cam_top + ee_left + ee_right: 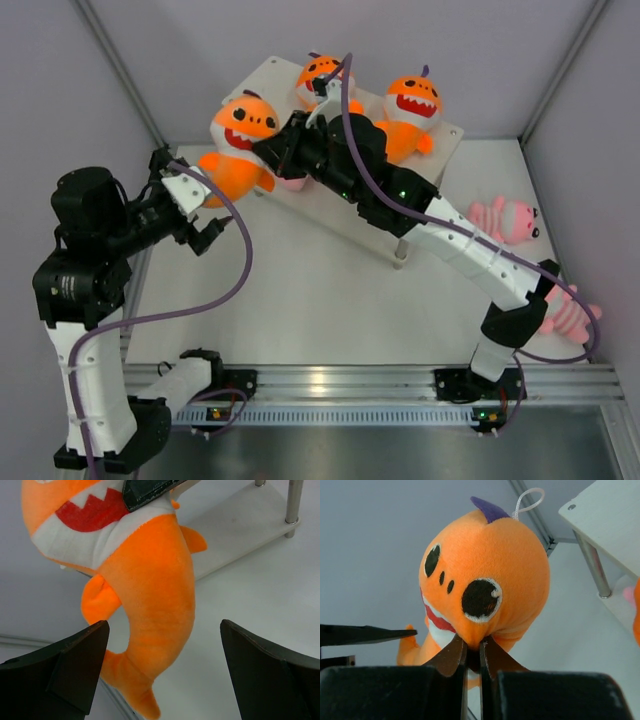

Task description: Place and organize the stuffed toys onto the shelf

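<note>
Now the right fingers (pixel 465 655) pinch the orange shark (pixel 485 580) by its head; its body hangs upright ahead of the wide-open left fingers (pixel 188 197).

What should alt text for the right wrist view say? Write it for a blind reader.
The right hand, shut, pinches an orange shark plush by its head. The plush has black eyes, a purple fin and a white loop on top; a white shelf corner with a silver leg shows upper right.

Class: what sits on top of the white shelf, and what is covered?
Two orange shark plushes, one at the back and one right. The right arm hides the shelf's middle.
</note>
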